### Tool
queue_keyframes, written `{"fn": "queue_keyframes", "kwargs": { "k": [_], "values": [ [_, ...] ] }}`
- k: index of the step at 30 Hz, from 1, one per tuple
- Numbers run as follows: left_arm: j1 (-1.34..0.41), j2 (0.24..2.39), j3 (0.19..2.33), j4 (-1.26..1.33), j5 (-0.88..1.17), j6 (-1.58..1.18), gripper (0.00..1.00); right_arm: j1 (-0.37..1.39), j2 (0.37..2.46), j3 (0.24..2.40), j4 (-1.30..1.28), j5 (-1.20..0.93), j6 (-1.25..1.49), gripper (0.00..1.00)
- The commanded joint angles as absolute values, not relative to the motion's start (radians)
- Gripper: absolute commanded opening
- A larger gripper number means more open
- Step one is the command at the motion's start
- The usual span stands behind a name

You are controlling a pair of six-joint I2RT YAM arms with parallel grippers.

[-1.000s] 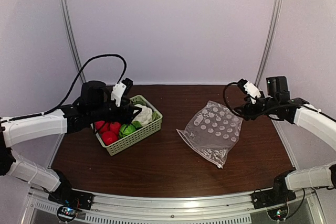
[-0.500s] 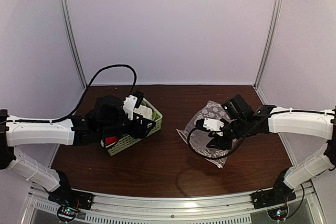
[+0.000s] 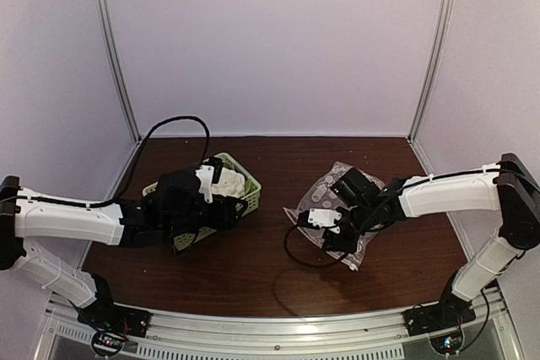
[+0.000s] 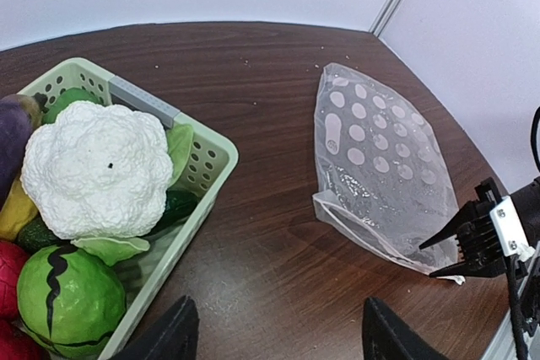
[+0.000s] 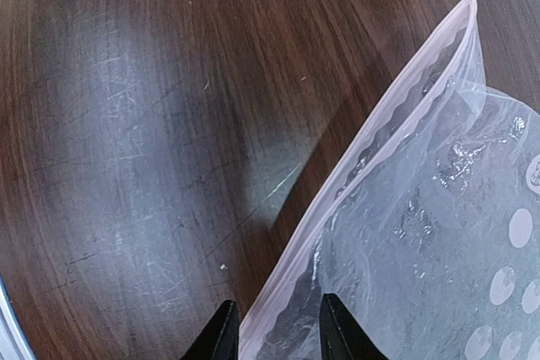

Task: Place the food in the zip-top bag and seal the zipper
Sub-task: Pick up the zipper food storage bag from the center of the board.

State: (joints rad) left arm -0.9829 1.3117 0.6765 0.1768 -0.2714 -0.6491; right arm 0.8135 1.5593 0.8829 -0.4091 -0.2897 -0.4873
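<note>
The food lies in a pale green basket (image 4: 207, 158): a white cauliflower (image 4: 97, 170), a green cabbage (image 4: 67, 297), with red, yellow and purple pieces at the left edge. My left gripper (image 4: 278, 345) hangs open and empty over bare table beside the basket's right rim; from above, the left gripper (image 3: 229, 211) hides most of the food. The dotted zip-top bag (image 4: 371, 166) lies flat to the right. My right gripper (image 5: 278, 335) stands open astride the bag's mouth edge, with the zipper (image 5: 380, 132) running between its fingers. From above, the right gripper (image 3: 326, 239) sits at the bag's (image 3: 336, 181) near edge.
The dark wooden table (image 3: 261, 250) is walled by pale panels at the back and sides. A black cable loops from my right wrist over the table near the bag. Another cable arcs above the basket (image 3: 246, 196) behind my left arm.
My right arm swung in from the right side down to the bag's near edge, and its jaws narrowed. My left arm moved forward and right over the basket, covering the food.
</note>
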Motion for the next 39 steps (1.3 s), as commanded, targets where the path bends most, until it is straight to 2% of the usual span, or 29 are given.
{"fn": "queue_keyframes", "kwargs": {
  "k": [1, 11, 15, 18, 23, 27, 29, 31, 39],
  "values": [
    [-0.983, 1.307, 0.67, 0.225, -0.301, -0.682, 0.68, 0.818, 1.619, 0.933, -0.377, -0.237, -0.454, 0.3],
    [-0.983, 1.292, 0.661, 0.205, -0.322, -0.684, 0.68, 0.818, 1.659, 0.954, -0.375, -0.235, -0.433, 0.28],
    [-0.982, 1.298, 0.66, 0.206, -0.315, -0.692, 0.68, 0.818, 1.665, 0.957, -0.391, -0.253, -0.434, 0.36],
    [-0.983, 1.298, 0.66, 0.208, -0.315, -0.692, 0.68, 0.818, 1.667, 0.957, -0.392, -0.254, -0.43, 0.39],
    [-0.983, 1.293, 0.654, 0.207, -0.316, -0.69, 0.68, 0.814, 1.681, 0.972, -0.386, -0.232, -0.403, 0.31],
    [-0.983, 1.291, 0.647, 0.205, -0.314, -0.703, 0.68, 0.806, 1.692, 0.977, -0.381, -0.213, -0.394, 0.19],
    [-0.983, 1.29, 0.644, 0.206, -0.313, -0.712, 0.68, 0.802, 1.695, 0.978, -0.38, -0.203, -0.388, 0.12],
    [-0.983, 1.294, 0.643, 0.21, -0.314, -0.722, 0.68, 0.797, 1.685, 0.981, -0.383, -0.191, -0.387, 0.0],
    [-1.02, 1.401, 0.729, 0.244, -0.317, -0.797, 0.71, 0.758, 1.522, 1.042, -0.476, -0.214, -0.385, 0.0]
  ]
}}
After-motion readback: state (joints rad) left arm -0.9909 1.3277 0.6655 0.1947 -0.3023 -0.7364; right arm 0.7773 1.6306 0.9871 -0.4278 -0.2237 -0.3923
